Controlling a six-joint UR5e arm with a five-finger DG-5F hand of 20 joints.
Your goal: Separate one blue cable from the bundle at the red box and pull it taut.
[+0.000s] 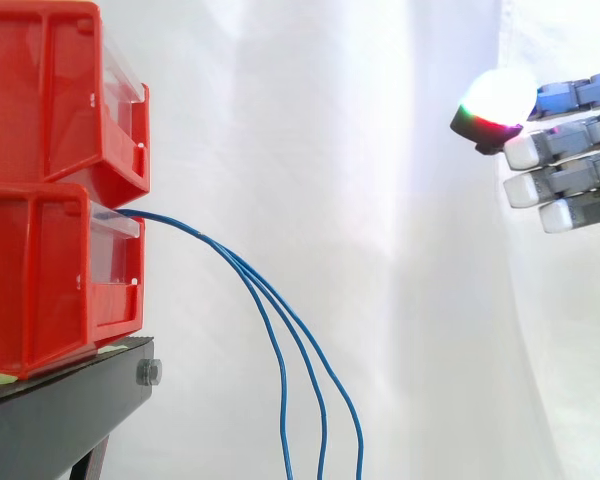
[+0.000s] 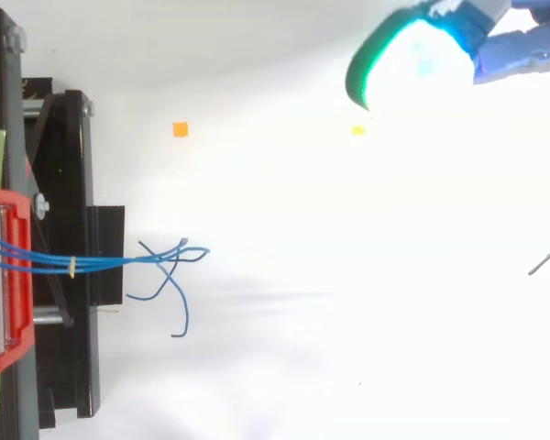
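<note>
Three blue cables (image 2: 101,264) hanging from lower red bin (image 1: 60,280), hand (image 1: 580,140) well apart, fingers (image 1: 570,180) straight, holding nothing

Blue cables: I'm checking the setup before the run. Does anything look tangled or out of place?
Beyond the black stand, the blue cables cross at their free ends in a loose tangle, which could snag when one is pulled. They leave the lower red bin neatly, and the hand hovers apart, open.

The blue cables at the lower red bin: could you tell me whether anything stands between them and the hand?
Nothing visible does. In the side view the hand, fingers straight, hangs at the upper right, apart from the blue cables drooping from the lower red bin, with open air between.
</note>
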